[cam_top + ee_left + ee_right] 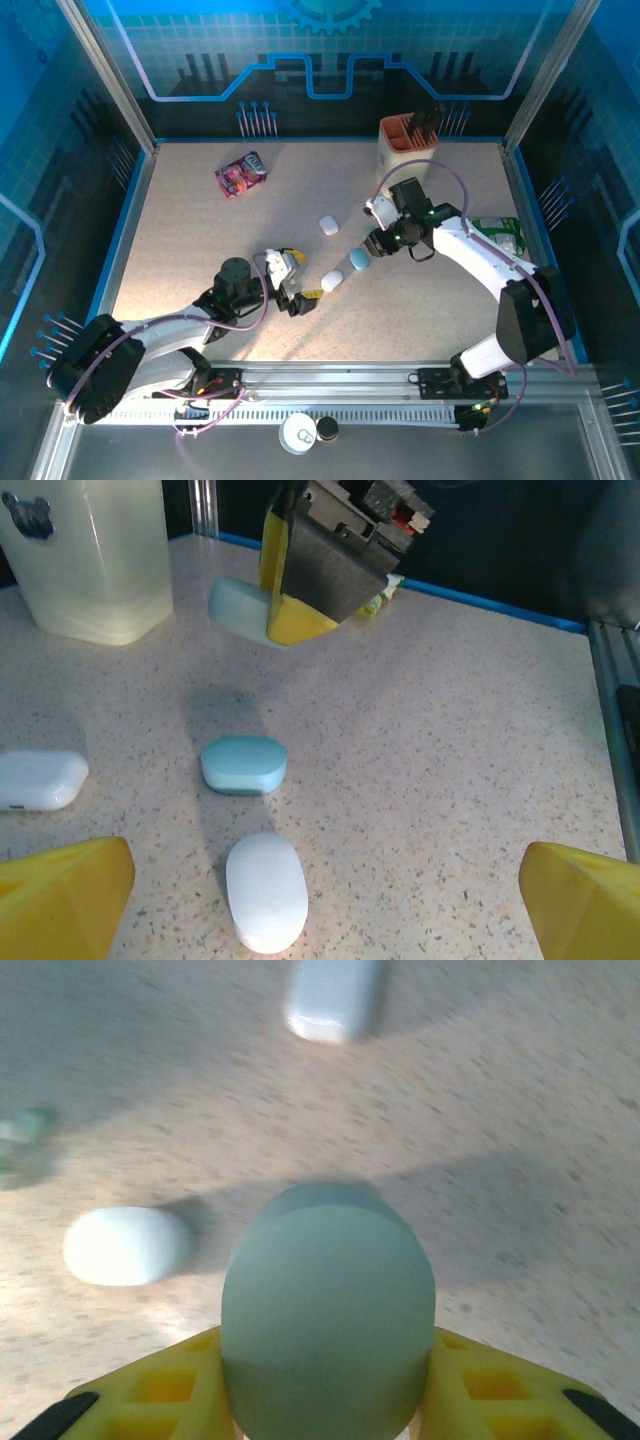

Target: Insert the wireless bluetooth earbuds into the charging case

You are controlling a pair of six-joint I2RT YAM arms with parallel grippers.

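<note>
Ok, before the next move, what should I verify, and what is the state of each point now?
1. Right claw grips the pale green rounded plastic case: ok.
2. That case hangs above the speckled table: ok.
3. Its lid open for insertion: cannot tell.
4. Left claw open and empty: ok.
5. White oval plastic case lies free before the left claw: ok.
6. Where the wireless earbuds lie: cannot tell.
</note>
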